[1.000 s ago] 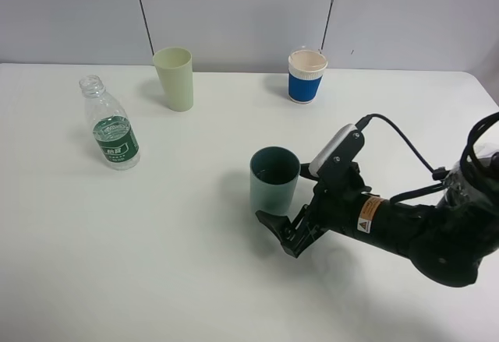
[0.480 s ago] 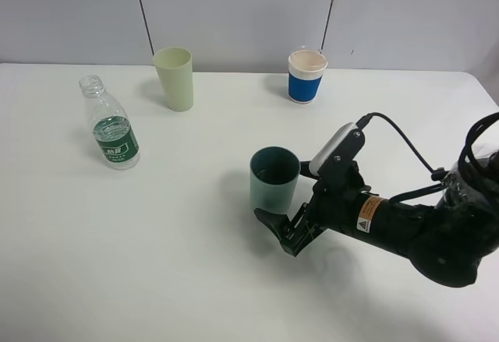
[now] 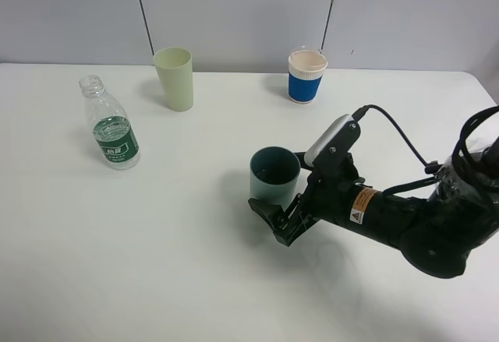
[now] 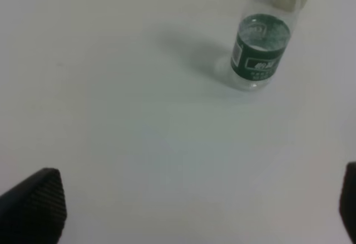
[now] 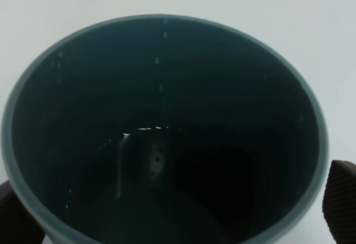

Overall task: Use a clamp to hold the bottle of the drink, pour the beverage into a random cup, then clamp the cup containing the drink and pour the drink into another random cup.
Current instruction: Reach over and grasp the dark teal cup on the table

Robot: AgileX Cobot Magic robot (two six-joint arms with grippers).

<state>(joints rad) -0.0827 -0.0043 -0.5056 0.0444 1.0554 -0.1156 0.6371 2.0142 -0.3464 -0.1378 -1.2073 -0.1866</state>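
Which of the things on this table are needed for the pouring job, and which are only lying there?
Needed: bottle, dark green cup, light green cup, blue paper cup.
Only lying there: no loose item seen, just the table itself.

We see a white worktop [image 3: 156, 272] under even light; at twelve o'clock a pale grey wall [image 3: 234, 7] with two dark seams [image 3: 143, 11].
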